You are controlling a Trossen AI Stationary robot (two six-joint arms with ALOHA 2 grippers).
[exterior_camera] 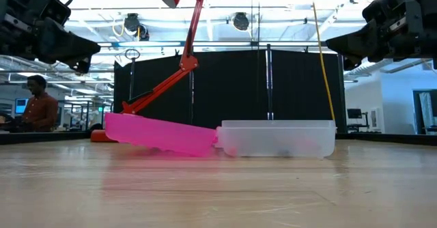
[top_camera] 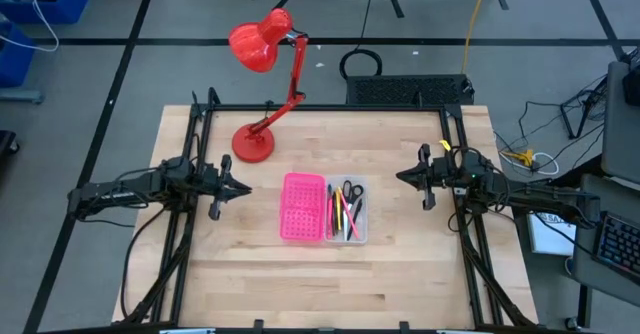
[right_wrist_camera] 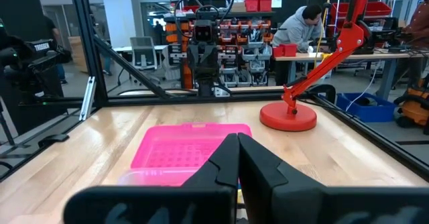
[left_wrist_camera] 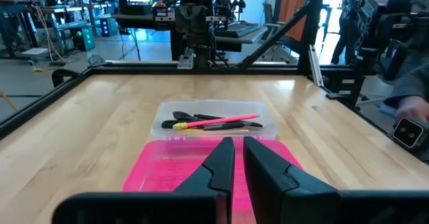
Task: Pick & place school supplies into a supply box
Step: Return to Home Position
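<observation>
The supply box lies open in the middle of the table: its pink perforated half [top_camera: 303, 207] is joined to its clear tray [top_camera: 346, 212]. In the tray lie the school supplies: dark-handled scissors [top_camera: 350, 189] and several thin pens and pencils [left_wrist_camera: 214, 122], pink, yellow and dark. My left gripper [top_camera: 245, 187] hangs level above the table to the left of the box. A narrow gap shows between its fingertips [left_wrist_camera: 238, 147], with nothing in it. My right gripper [top_camera: 400, 177] hangs level to the right of the box with its fingers shut [right_wrist_camera: 238, 143], holding nothing.
A red desk lamp [top_camera: 262, 44] stands with its round base [top_camera: 252, 144] at the far left of the table. Black frame rails [top_camera: 200, 154] run along both sides. Bare wood lies in front of the box. People work in the room behind the table.
</observation>
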